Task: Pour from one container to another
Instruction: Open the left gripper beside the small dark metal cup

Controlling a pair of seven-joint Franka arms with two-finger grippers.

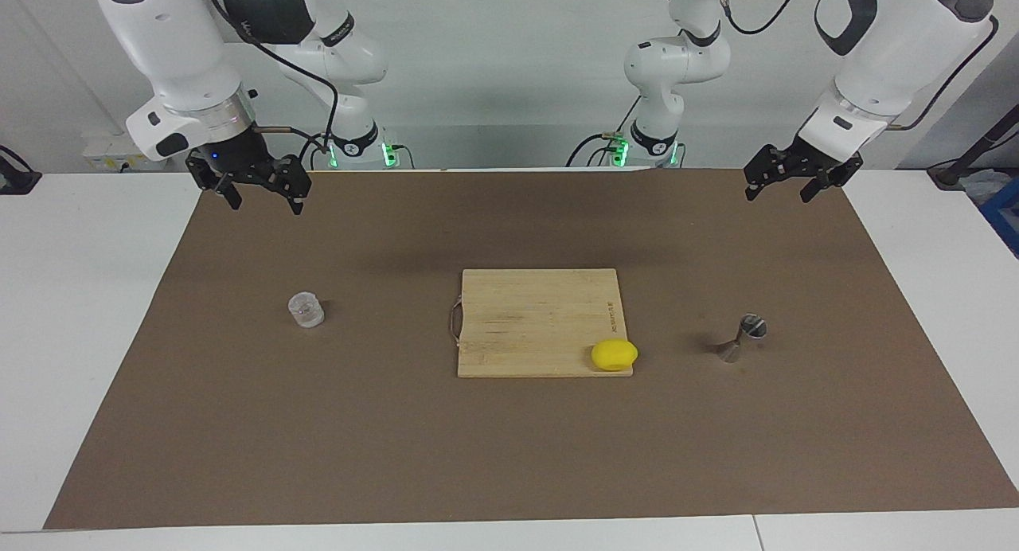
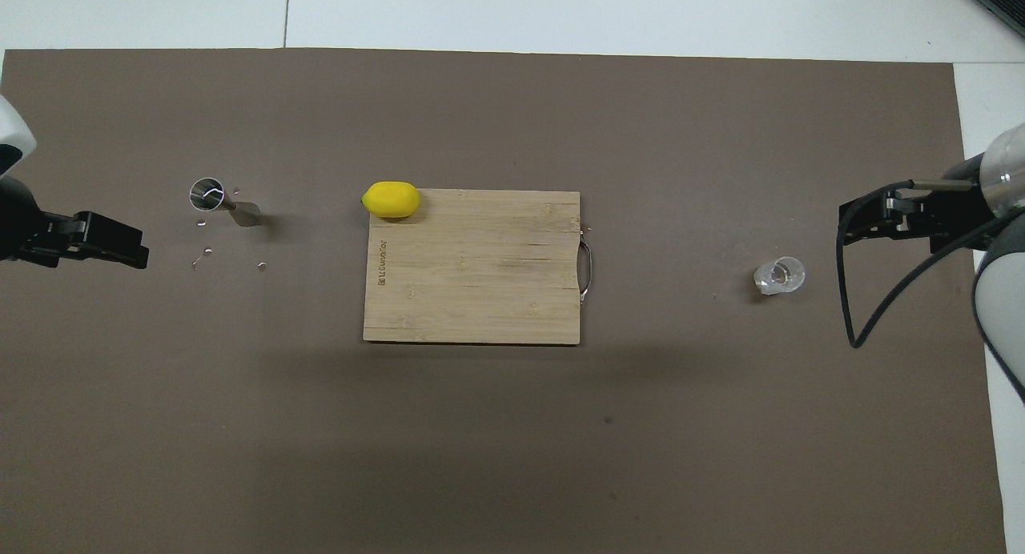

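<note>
**Two small vessels, neither yet in hand**

Two arms wait high over the mat's opposite ends; the right gripper (image 1: 255, 191) and the left gripper (image 1: 788, 183) both hang with fingers spread, holding nothing. The glass tumbler (image 1: 306, 310) stands toward the right arm's end; the metal jigger (image 1: 742, 338) toward the left arm's, the cutting board (image 1: 525, 312) with a lemon (image 1: 614, 354) between them. The tumbler looks thick, rigid, slick and breakable; best pinched across its walls, near mid-height.

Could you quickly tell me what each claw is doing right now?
Left claw: open, empty, raised.
Right claw: open, empty, raised.
</note>
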